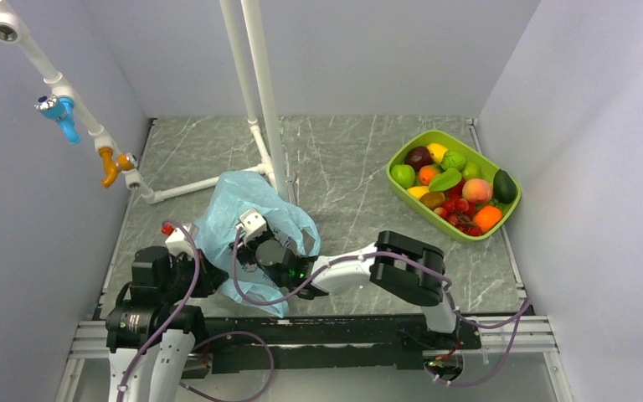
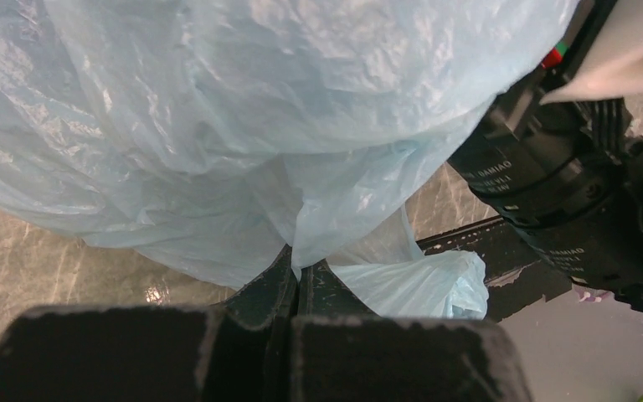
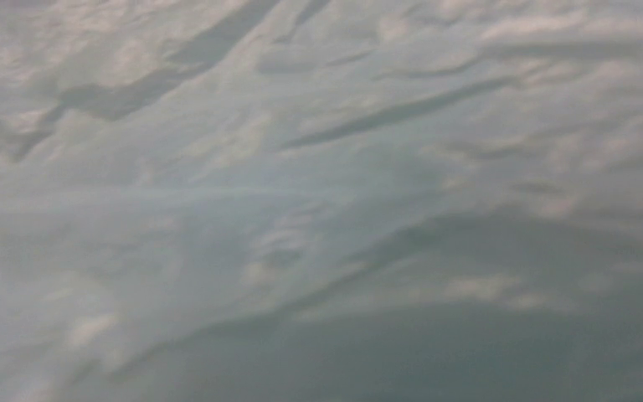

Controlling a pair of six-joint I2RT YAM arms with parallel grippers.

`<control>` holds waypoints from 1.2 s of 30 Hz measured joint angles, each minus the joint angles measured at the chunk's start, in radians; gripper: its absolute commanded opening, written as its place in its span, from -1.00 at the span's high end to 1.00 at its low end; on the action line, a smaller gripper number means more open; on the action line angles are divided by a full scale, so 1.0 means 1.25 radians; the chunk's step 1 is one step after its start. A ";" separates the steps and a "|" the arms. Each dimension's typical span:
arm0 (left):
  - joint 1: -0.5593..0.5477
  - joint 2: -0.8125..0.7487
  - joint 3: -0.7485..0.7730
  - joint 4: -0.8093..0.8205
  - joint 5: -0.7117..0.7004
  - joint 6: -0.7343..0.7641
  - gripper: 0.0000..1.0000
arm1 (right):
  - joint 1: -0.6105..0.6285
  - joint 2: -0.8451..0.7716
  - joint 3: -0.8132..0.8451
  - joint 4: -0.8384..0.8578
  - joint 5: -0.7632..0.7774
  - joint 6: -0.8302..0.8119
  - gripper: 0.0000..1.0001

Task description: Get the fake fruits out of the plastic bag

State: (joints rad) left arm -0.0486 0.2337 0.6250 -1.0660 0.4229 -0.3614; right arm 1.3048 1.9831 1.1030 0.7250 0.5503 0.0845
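Left gripper (image 2: 299,283) shut tight in the left wrist view, black fingers (image 2: 259,293) pinching a hanging fold of bag (image 2: 218,126). Film thin, pale blue, crinkled and translucent, gathered into soft pleats above the pinch, with a loose tail draped past the fingertips. Just to the right, ribbed black body of the right arm (image 2: 552,193), close against the bag.

Right wrist view: nothing but blurred grey-blue film pressed up to the lens. No fingers visible, so right gripper's opening and any hold impossible to tell.

From above: right gripper (image 1: 261,244) pushed into the bag at the near left of the table (image 1: 360,209). Far right, well apart from the bag, a heap of fruits (image 1: 456,186) in a lime tray (image 1: 414,148): glossy, rounded, green, red, orange, yellow. Contents of the bag hidden.

Step in hand, by judgement: groping inside for a fruit. Next: hold the pinch firm, close gently on something round and slick without snagging film, then lift clear toward the tray.
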 measured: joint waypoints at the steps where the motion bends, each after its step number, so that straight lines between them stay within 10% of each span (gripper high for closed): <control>1: 0.000 0.000 0.000 0.000 0.000 0.000 1.00 | -0.002 0.010 0.009 0.011 0.003 -0.002 -0.22; 17: 0.001 0.011 0.000 0.005 -0.001 0.000 1.00 | -0.060 0.168 0.157 0.070 0.034 -0.019 -0.97; 29: 0.001 0.016 0.000 0.005 0.000 0.000 1.00 | -0.111 0.276 0.253 0.001 -0.008 -0.002 -0.95; 36: 0.005 0.019 0.000 0.005 0.002 0.000 1.00 | -0.122 0.291 0.262 -0.040 -0.029 0.017 -0.61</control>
State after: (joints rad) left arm -0.0425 0.2573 0.6250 -1.0592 0.4259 -0.3611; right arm 1.1522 2.3470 1.4303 0.6754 0.5137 0.1059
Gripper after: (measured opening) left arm 0.010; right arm 0.881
